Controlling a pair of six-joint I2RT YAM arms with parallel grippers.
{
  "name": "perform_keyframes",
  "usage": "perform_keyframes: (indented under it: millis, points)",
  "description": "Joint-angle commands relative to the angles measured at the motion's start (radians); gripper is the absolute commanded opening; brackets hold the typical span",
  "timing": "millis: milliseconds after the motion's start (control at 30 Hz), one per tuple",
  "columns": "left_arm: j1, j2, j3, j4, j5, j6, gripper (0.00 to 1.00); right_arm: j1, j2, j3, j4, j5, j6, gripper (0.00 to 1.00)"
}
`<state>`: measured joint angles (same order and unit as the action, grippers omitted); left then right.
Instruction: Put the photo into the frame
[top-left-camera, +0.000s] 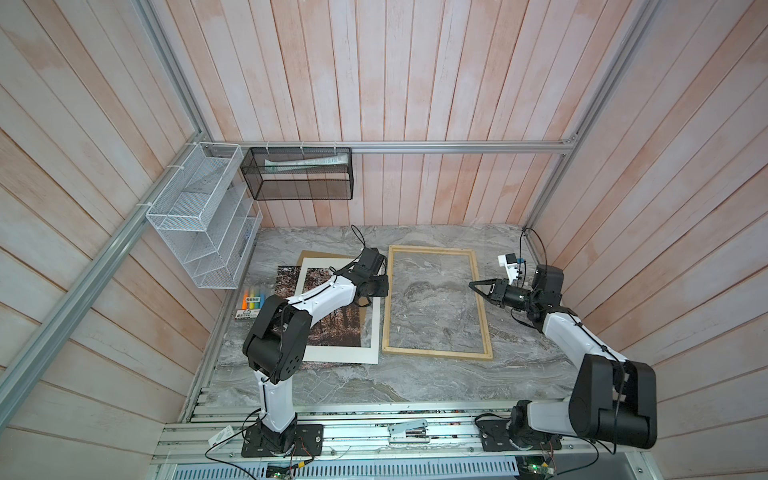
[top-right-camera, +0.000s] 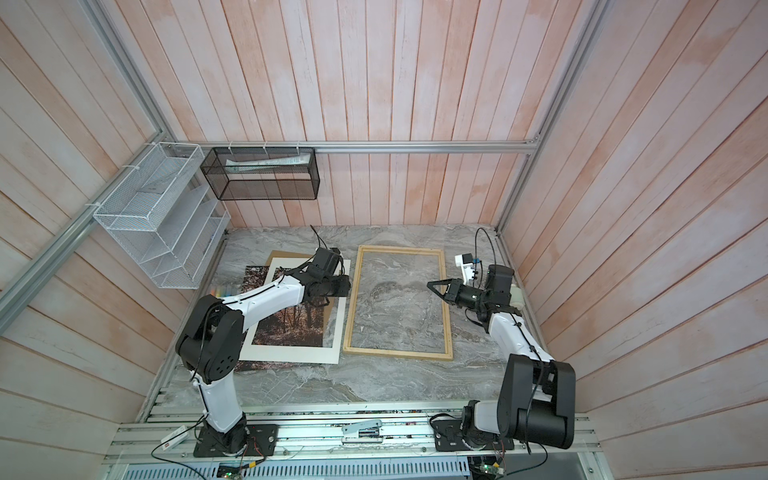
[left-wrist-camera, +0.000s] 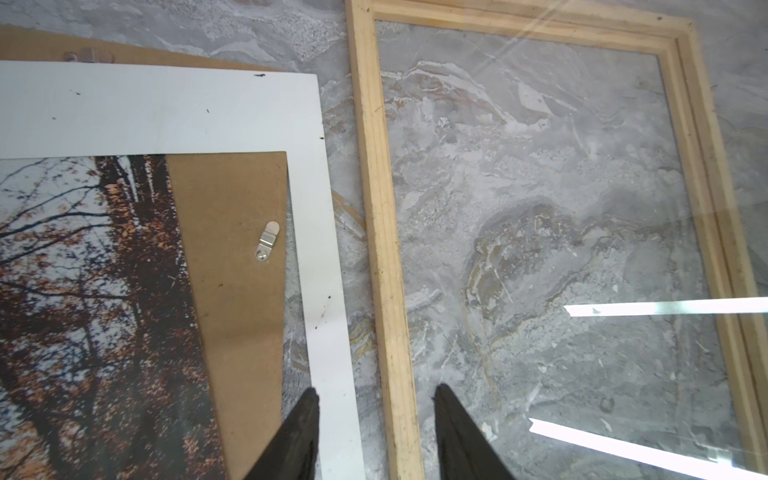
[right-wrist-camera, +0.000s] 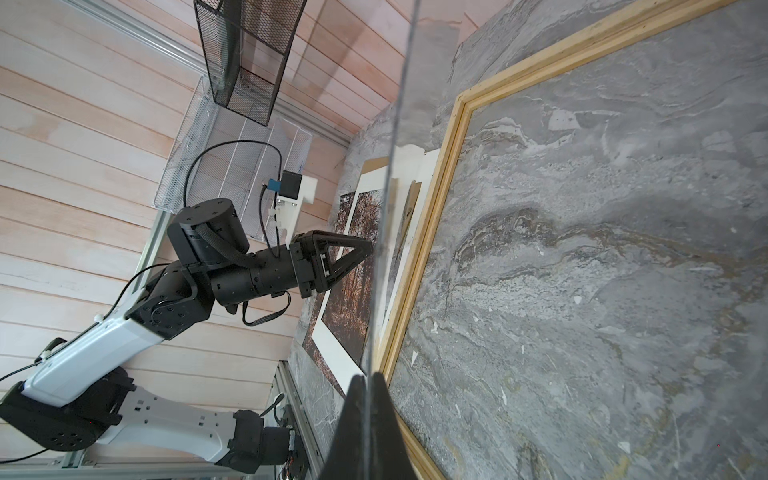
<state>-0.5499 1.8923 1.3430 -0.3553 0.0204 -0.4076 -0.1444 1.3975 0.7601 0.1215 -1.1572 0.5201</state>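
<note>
My right end effector (right-wrist-camera: 367, 380) is pinched shut on the edge of a clear pane (right-wrist-camera: 386, 199). I hold the pane off the surface (top-left-camera: 374, 382) and roughly flat over the frame (top-left-camera: 436, 353), and my right wrist view shows it almost edge-on. My left end effector (left-wrist-camera: 377, 390) hangs with its jaws part open above the gap between the frame and the white mat (left-wrist-camera: 166, 112). I see nothing between them, and I cannot tell whether a fingertip touches the pane's far edge. The frame lies flat in the middle of the surface, empty, with the grey marbling showing through it. The photo (left-wrist-camera: 83, 291) lies just to its left under the mat, apparently on top of the brown backing board (left-wrist-camera: 232, 291). In both top views its edges poke out past the mat on the left and near sides. I judge this to be the glazing step, with the photo itself not yet touched. The next move calls for squaring the pane with the frame's inner ledge and lowering it level without letting it slip or flex, my left side steadying the free edge. After that the mat has to come off before the print can be lifted. The surface is grey veined stone, boxed in by pale pink plank walls (top-left-camera: 415, 83) and aluminium rails (top-left-camera: 457, 146). A white wire rack (top-left-camera: 199, 216) and a black mesh basket (top-left-camera: 299, 174) hang at the back left, and a pack of coloured markers (top-left-camera: 251, 301) lies at the surface's left edge.
</note>
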Motion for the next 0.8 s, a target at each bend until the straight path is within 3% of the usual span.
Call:
perform_keyframes:
  millis: [0, 333, 767]
  points:
    - [0.004, 0.025, -0.025, 0.045, 0.069, -0.011, 0.47, 0.003, 0.070, 0.068, -0.002, -0.092, -0.100, 0.00]
    - [0.002, 0.031, -0.056, 0.095, 0.131, -0.015, 0.47, -0.032, 0.214, 0.185, -0.231, -0.107, -0.316, 0.00]
    - [0.003, 0.047, -0.070, 0.105, 0.147, -0.015, 0.47, -0.058, 0.275, 0.177, -0.240, -0.113, -0.335, 0.00]
